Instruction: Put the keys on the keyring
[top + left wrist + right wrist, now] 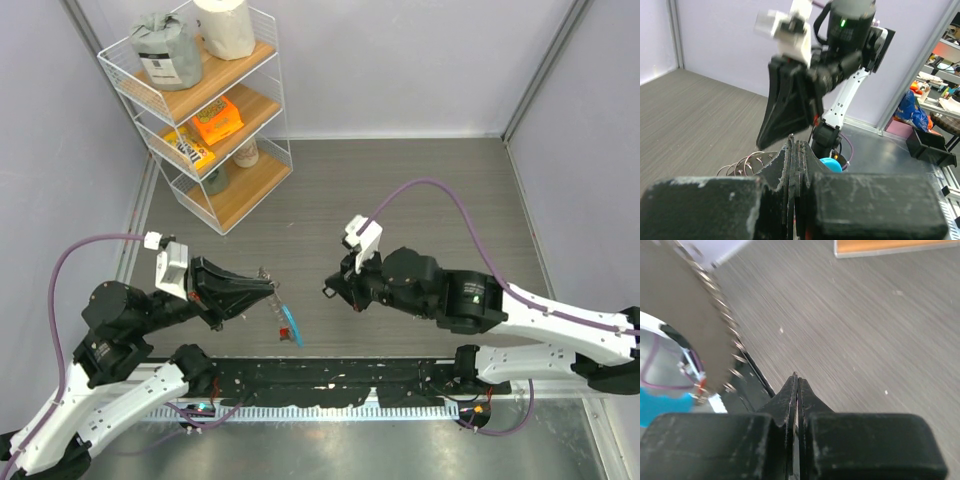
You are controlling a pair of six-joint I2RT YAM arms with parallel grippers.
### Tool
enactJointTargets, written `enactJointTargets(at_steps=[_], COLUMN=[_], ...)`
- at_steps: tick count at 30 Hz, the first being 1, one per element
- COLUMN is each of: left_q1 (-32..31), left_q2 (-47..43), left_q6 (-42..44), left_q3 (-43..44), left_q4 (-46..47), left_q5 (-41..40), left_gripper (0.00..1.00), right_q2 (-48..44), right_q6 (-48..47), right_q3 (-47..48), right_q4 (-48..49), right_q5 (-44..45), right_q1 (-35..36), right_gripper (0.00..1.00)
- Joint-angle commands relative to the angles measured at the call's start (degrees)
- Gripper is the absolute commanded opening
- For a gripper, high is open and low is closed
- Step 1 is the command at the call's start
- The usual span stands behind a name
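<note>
Left tool pinches keyring; rack holds white roll, orange box.

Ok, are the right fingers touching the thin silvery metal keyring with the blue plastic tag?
Apart. The top view shows bare grey table between the shut right fingers and the keyring, which hangs from the left fingers' tips.
</note>
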Motion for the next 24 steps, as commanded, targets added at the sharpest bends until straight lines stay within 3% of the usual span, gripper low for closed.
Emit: enactJointTargets(at_steps=[1, 2, 3, 5, 9, 15, 18, 24], left_q1=[0.0, 0.0, 0.0, 0.0, 0.0, 0.0, 0.0, 0.0], left_q2=[0.7, 0.7, 0.9, 1.1, 0.8, 0.1, 0.0, -0.6], left_q6=[-1.3, -1.5, -1.5, -1.9, -3.0, -5.9, -7.8, -11.8], left_q3=[0.5, 0.5, 0.6, 0.5, -0.8, -2.0, -2.8, -5.3], left_q4=[6.0, 6.1, 6.1, 6.8, 9.5, 13.4, 15.7, 23.6], left_q5=[1.2, 1.4, 1.8, 2.4, 3.5, 6.9, 8.9, 12.6], left_gripper=[0.00, 0.00, 0.00, 0.00, 0.00, 0.00, 0.00, 0.00], right_q2=[-2.7, -3.1, -4.0, -4.5, -5.2, -4.7, -4.0, -0.6], right_q6=[-0.9, -1.3, -2.1, -3.5, -6.5, -12.0, -14.7, -18.3], right_q3=[-6.7, -8.2, -8.7, -8.8, -5.2, 3.5, 8.0, 14.5], right_q4=[1.9, 1.9, 1.9, 1.4, 1.2, 1.6, 2.0, 1.6], right_q5=[3.7, 3.3, 2.5, 1.4, -1.4, -11.9, -22.0, -30.5], right_q1=[0.0, -0.1, 0.0, 0.0, 0.0, 0.0, 0.0, 0.0], right_gripper=[0.08, 0.12, 0.25, 0.42, 0.53, 0.55, 0.54, 0.50])
